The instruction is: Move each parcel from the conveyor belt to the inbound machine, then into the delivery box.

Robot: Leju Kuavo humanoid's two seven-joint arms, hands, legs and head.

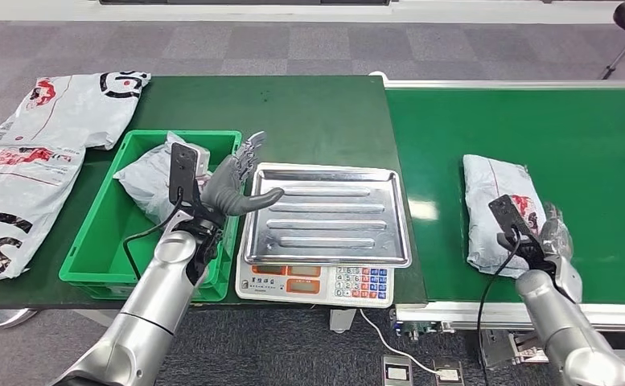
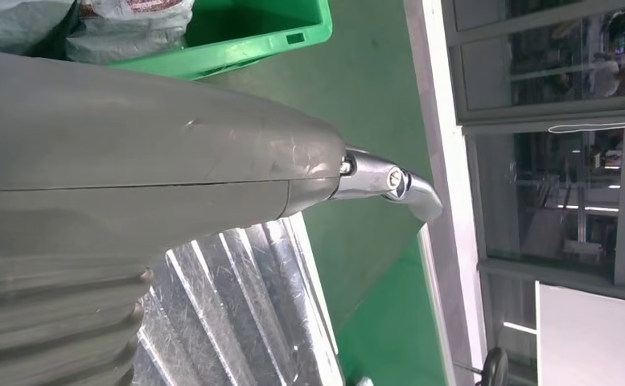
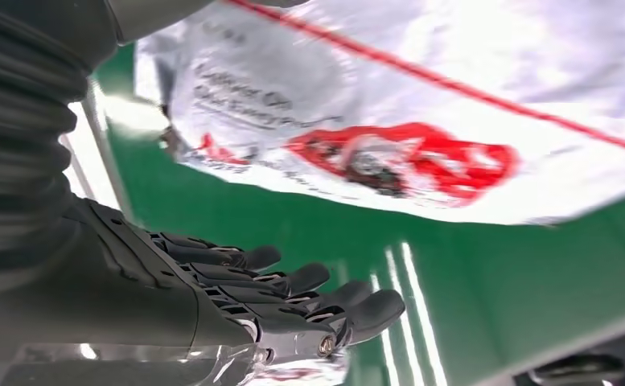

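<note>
A white parcel (image 1: 498, 211) with red print lies on the green conveyor belt (image 1: 598, 161), near the belt's front edge. The right hand (image 1: 552, 241) sits at the parcel's near right corner, low over the belt; in the right wrist view its dark fingers (image 3: 293, 281) stretch out flat and apart, holding nothing, with the parcel (image 3: 421, 121) beside the fingers, on the thumb's side (whether they touch it I cannot tell).

The left hand (image 1: 232, 186) hovers with its fingers spread and empty, above the gap between the green delivery box (image 1: 108, 257) and the steel tray (image 1: 329, 213) of the weighing scale (image 1: 317, 283). Its thumb (image 1: 261, 199) points toward the tray. In the left wrist view a finger (image 2: 373, 177) reaches over the dark green desk (image 2: 365, 96), with the ribbed tray (image 2: 236, 305) beneath the hand.

Inside the delivery box a grey parcel (image 1: 152, 181) lies crumpled against the far wall. Two larger white mailer bags (image 1: 43, 153) lie flat on the desk to the left of the box.
</note>
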